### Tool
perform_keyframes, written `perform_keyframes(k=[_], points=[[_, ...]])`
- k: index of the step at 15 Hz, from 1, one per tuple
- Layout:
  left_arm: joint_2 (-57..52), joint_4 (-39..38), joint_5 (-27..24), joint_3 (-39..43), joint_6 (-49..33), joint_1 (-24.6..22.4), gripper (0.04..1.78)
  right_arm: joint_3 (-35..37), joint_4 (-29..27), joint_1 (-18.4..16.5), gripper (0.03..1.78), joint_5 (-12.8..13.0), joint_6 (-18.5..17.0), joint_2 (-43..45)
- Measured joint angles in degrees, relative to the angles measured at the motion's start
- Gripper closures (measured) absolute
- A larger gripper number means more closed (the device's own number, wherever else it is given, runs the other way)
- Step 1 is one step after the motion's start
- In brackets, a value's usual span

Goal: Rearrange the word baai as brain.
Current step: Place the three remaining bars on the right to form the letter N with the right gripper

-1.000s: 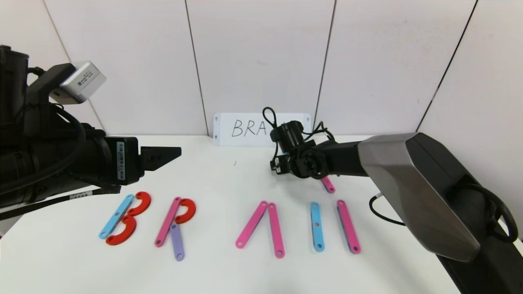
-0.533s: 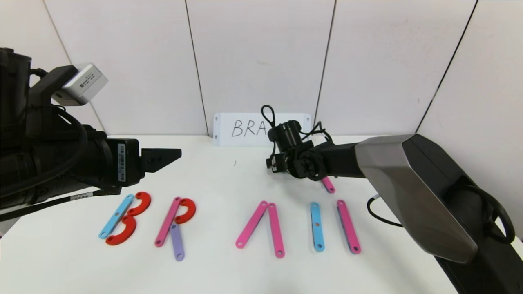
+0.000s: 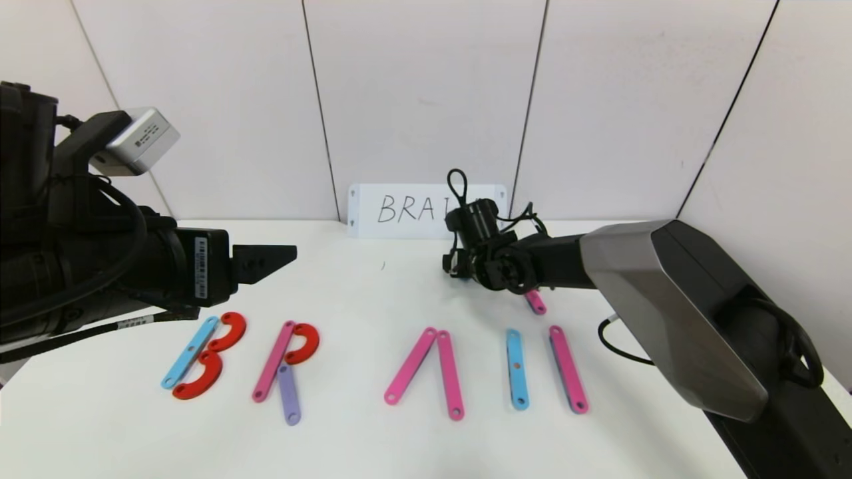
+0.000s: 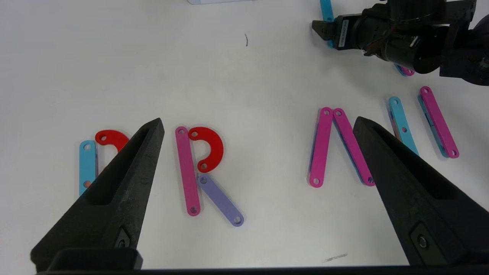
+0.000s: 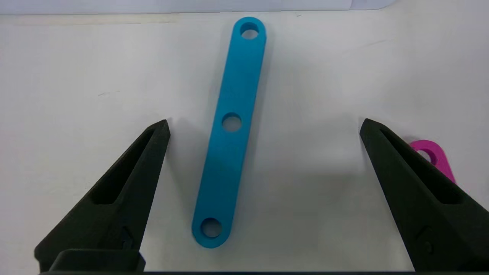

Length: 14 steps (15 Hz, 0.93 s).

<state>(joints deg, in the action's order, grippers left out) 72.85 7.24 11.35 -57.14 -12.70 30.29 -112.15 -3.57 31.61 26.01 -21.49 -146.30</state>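
We see our right gripper (image 5: 263,126) low over the table (image 3: 373,286) near its back edge, just in front of the white card (image 3: 406,209), its jaws spread wide and empty. Between them a blue strip (image 5: 229,137) lies flat on the table, touching neither finger, and the tip of a pink strip (image 5: 435,156) shows just beside one finger. Our left gripper (image 4: 259,126) hangs above the left side of the table, also wide open and holding nothing. Along the front edge lie the plastic letters (image 3: 373,366): a B of a blue strip and two red curves, an R of pink, red and purple pieces, a pair of pink strips leaning together at the top, then a blue upright and a pink upright standing apart.
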Motion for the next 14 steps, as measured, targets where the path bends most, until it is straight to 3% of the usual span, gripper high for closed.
perform_keyframes(k=[14], points=[[0.7, 0.0, 0.0, 0.4, 0.1, 0.2, 0.09, -0.2, 0.1, 1.8, 0.08, 0.2, 0.7, -0.2]])
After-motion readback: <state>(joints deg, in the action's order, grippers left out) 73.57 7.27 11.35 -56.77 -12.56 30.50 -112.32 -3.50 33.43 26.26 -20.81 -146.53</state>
